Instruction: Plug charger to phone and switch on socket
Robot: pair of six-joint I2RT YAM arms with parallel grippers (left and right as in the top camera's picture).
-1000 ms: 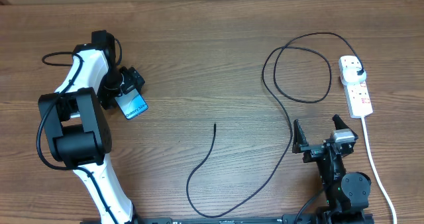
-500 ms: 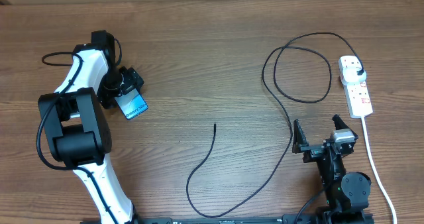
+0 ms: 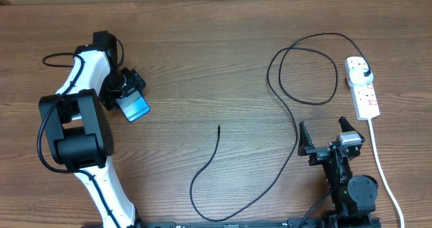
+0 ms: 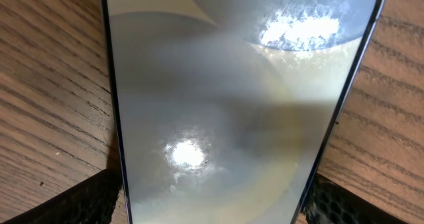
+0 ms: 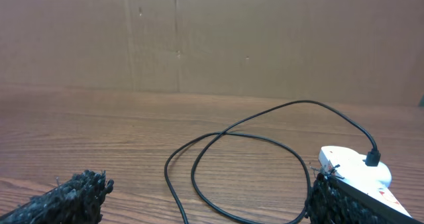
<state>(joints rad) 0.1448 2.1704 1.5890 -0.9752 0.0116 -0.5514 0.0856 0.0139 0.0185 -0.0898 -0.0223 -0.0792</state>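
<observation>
Your left gripper (image 4: 215,199) has its jaws set astride the phone (image 4: 225,105), a pad at each long edge, but you cannot tell whether they are squeezing it. Your right gripper (image 3: 326,135) has its jaws spread wide, holding nothing. The charger cable (image 3: 218,137) loops ahead of them, with the socket (image 3: 364,93) ahead, past the right-hand finger.
</observation>
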